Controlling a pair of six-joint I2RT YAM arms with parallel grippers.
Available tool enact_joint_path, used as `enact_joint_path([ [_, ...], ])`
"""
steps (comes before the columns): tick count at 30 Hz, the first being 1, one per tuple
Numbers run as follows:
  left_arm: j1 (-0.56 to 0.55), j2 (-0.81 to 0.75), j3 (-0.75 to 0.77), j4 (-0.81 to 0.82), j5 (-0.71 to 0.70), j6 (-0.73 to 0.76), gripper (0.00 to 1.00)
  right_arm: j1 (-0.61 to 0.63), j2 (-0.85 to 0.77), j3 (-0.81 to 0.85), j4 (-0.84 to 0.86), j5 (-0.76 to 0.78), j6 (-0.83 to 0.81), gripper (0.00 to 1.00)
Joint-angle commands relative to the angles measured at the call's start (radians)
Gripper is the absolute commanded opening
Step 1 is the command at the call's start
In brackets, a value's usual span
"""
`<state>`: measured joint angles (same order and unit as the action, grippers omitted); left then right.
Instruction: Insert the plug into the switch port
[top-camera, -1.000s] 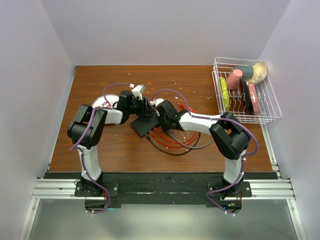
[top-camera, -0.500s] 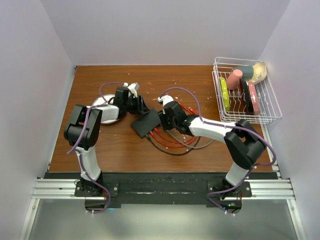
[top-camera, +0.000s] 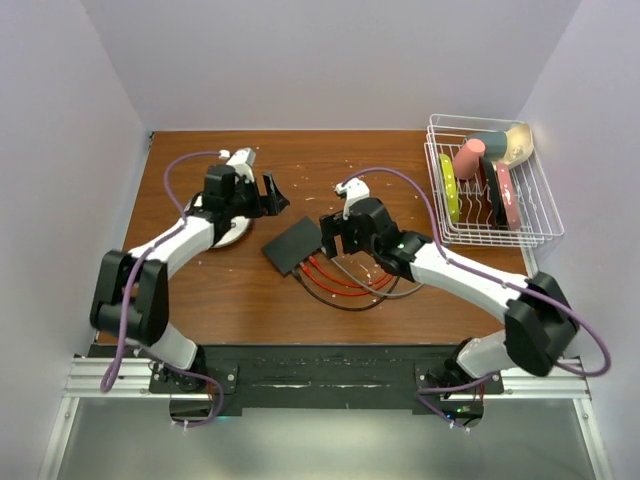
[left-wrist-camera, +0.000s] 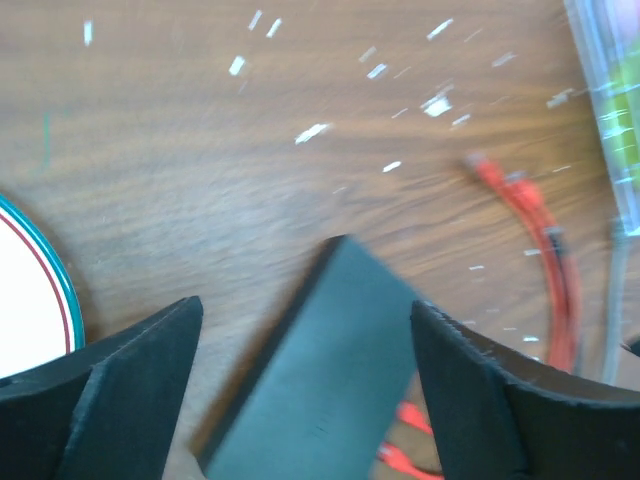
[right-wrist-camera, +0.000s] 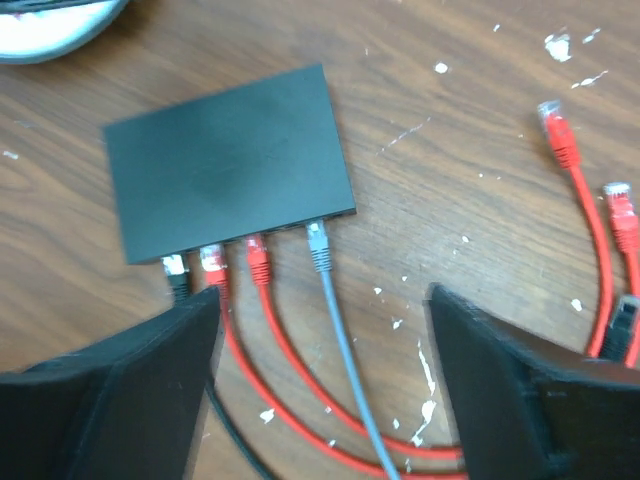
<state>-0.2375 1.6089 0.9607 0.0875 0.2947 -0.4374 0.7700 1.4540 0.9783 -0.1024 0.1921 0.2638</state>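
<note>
Both grippers have pulled away from the switch (top-camera: 295, 245) since 1 second ago, when we saw them crowded together over it. The left arm has swung out toward the far left, and the right arm now reaches in well above the table (top-camera: 240, 300).

Nearest to us, the cables (top-camera: 345, 283) loop on the wood just in front of the switch: red, grey and black. In the right wrist view we count 4 plugs (right-wrist-camera: 257, 250) lined up at 1 long edge of the box: 1 black, 2 red, 1 grey. How deep each sits we cannot tell. 2 loose red plugs (right-wrist-camera: 555, 125) lie well apart to the side.

The switch lies flat near the middle of the table, between the 2 grippers. The right gripper (top-camera: 328, 238) hovers just beside its right end, jaws spread wide with nothing held; its fingers (right-wrist-camera: 120, 400) frame the cables from above. The left gripper (top-camera: 274, 193) hangs past the switch's far-left corner, likewise released and empty. In the left wrist view the black box lies below the gap, untouched.

Beside it we see a white plate (left-wrist-camera: 25, 300) with a coloured rim, partly under the left arm. At the far right corner stands a wire dish rack (top-camera: 535, 200) holding coloured pieces.
</note>
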Motion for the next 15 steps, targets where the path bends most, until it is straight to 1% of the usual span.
enact_joint_path([
  [1, 0.003, -0.157, -0.060, 0.026, 0.038, -0.011, 0.95, -0.003, -0.131, -0.039, -0.032, 0.021, 0.014, 0.98],
  [2, 0.003, -0.184, -0.079, 0.031, 0.043, -0.015, 1.00, -0.003, -0.153, -0.047, -0.036, 0.023, 0.014, 0.99],
  [6, 0.003, -0.320, -0.190, 0.055, 0.057, -0.043, 1.00, -0.003, -0.282, -0.093, -0.063, 0.033, 0.008, 0.99],
  [7, 0.003, -0.378, -0.209, 0.057, 0.064, -0.052, 1.00, -0.003, -0.305, -0.099, -0.083, 0.035, 0.008, 0.99],
  [9, 0.003, -0.434, -0.255, 0.057, 0.063, -0.057, 1.00, -0.003, -0.371, -0.119, -0.100, 0.049, 0.014, 0.99],
  [10, 0.003, -0.487, -0.269, 0.049, 0.054, -0.058, 1.00, -0.005, -0.391, -0.127, -0.111, 0.050, 0.017, 0.99],
  [13, 0.003, -0.573, -0.301, 0.017, 0.031, -0.057, 1.00, -0.005, -0.461, -0.153, -0.128, 0.067, 0.025, 0.99],
  [15, 0.003, -0.598, -0.307, -0.005, 0.011, -0.058, 1.00, -0.005, -0.486, -0.167, -0.129, 0.070, 0.029, 0.99],
])
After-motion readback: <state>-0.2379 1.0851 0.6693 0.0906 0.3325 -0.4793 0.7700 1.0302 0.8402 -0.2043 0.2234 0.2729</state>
